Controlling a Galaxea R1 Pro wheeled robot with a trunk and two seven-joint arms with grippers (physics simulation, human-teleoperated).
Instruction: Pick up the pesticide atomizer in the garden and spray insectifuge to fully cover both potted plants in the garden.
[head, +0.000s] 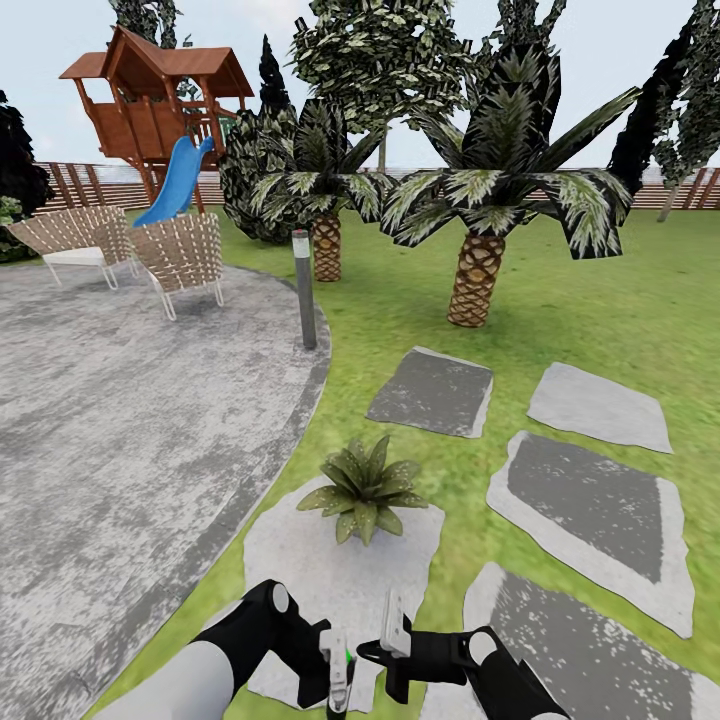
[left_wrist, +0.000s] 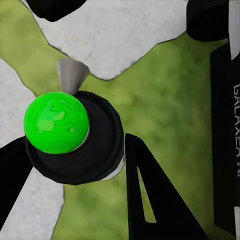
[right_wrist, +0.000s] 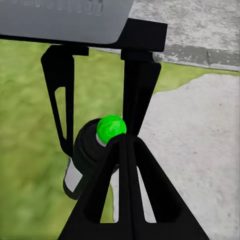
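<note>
The pesticide atomizer (left_wrist: 75, 145) is a dark bottle with a bright green top and a white label (right_wrist: 72, 179). My left gripper (left_wrist: 75, 155) is shut on it, one black finger on each side. In the head view that gripper (head: 338, 678) sits low at the centre, with a speck of the green top showing beside it. My right gripper (head: 395, 622) hovers just to its right; its fingers (right_wrist: 125, 190) are pressed together with nothing between them. One potted plant (head: 365, 488), a speckled green rosette, stands on a pale stepping stone (head: 300, 560) just ahead of both grippers.
The grey paved patio (head: 120, 440) spreads to the left, with a dark bollard post (head: 304, 290) on its edge and wicker chairs (head: 185, 252) behind. Palms (head: 476, 275) rise ahead. More stepping stones (head: 590, 500) lie on the lawn to the right. A wooden playhouse with a blue slide (head: 175, 180) and a fence stand far back.
</note>
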